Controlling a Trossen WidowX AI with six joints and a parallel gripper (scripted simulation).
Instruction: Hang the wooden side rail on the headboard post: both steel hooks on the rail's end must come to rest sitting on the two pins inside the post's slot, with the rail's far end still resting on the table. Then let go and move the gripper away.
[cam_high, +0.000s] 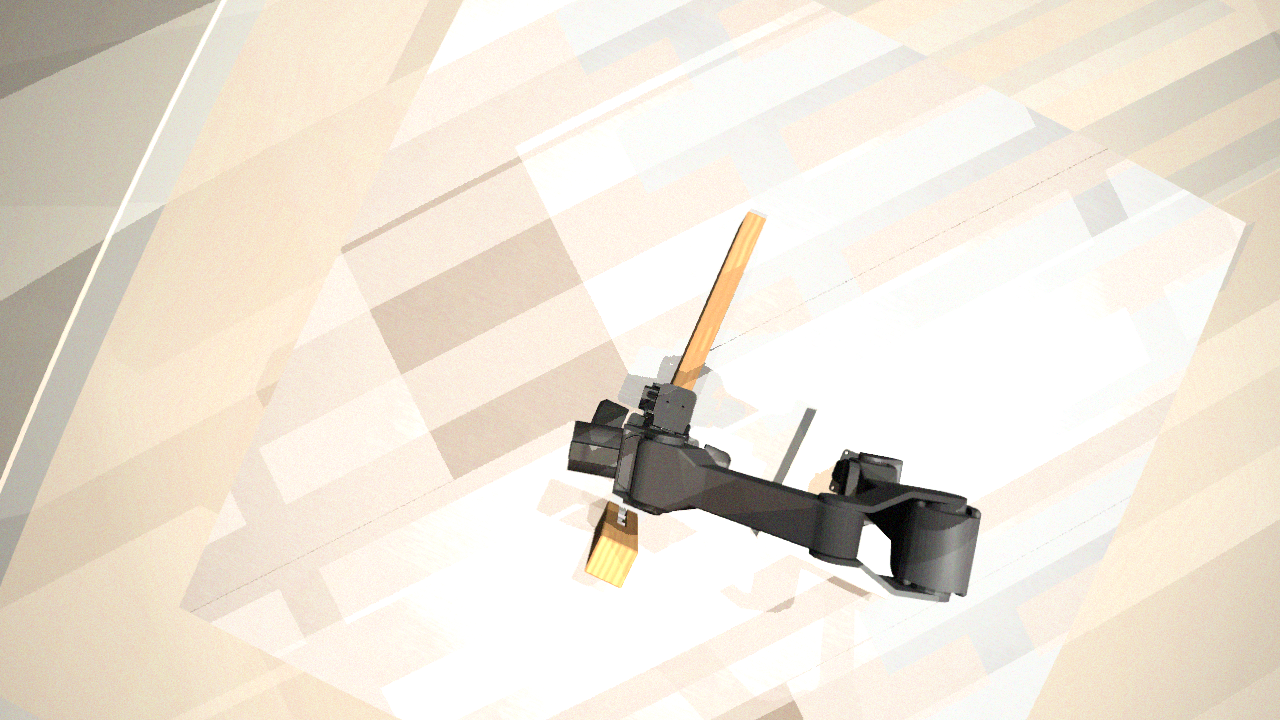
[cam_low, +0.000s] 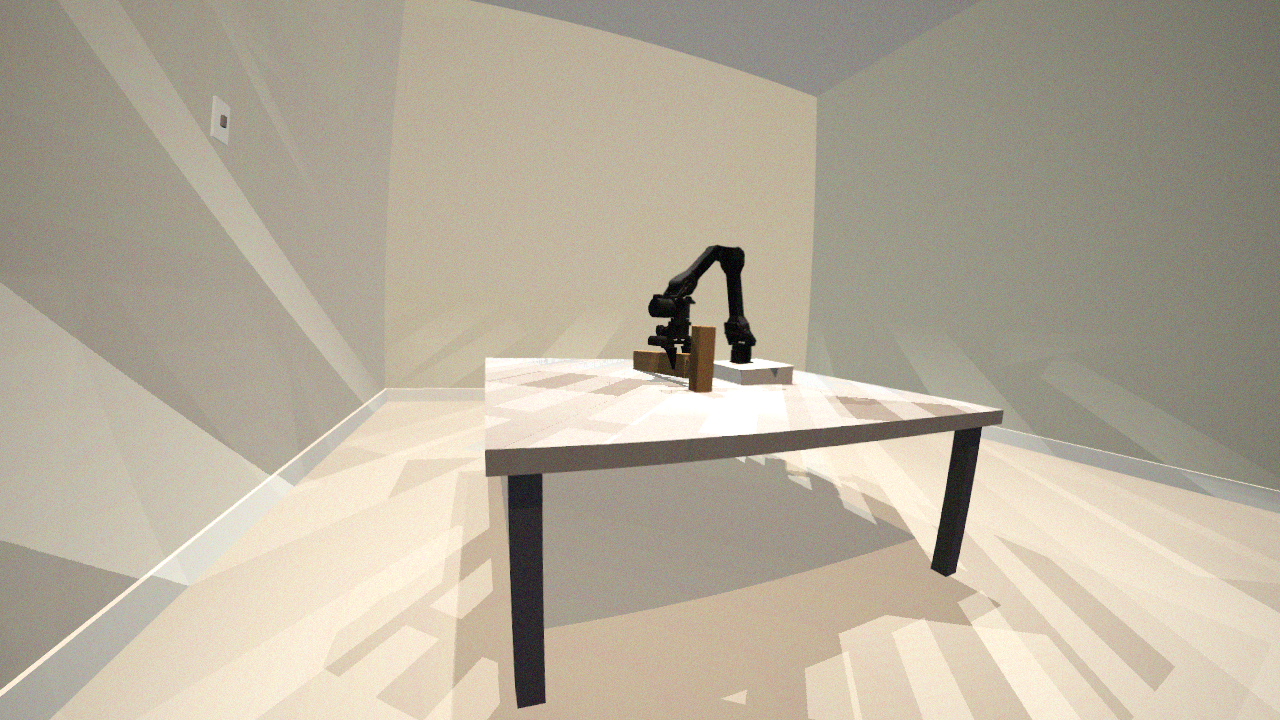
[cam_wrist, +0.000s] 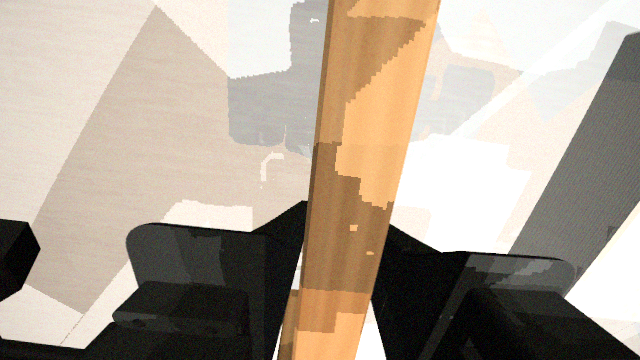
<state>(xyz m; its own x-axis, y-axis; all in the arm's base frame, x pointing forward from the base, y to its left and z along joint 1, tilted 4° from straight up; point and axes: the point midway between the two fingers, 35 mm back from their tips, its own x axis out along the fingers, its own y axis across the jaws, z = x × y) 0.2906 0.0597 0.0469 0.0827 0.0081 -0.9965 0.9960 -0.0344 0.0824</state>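
Note:
The wooden side rail (cam_high: 729, 295) (cam_low: 648, 360) (cam_wrist: 380, 100) runs from its far end, low at the table top, to under the arm near the post. My gripper (cam_wrist: 330, 210) is shut on the rail, one black finger on each side. In the top view the arm hides the fingers and the rail's near end. The wooden headboard post (cam_high: 613, 559) (cam_low: 701, 360) stands upright just beyond that end. Small silvery metal (cam_high: 622, 515) shows at the post's slot; I cannot tell hooks from pins there, or whether the hooks are seated.
The arm's white base block (cam_low: 767, 376) is on the table (cam_low: 716, 445), to the right of the post in the exterior view. A dark narrow strip (cam_high: 793, 447) (cam_wrist: 575, 145) lies right of the rail. The arm's forearm (cam_high: 760, 501) reaches across between base and rail.

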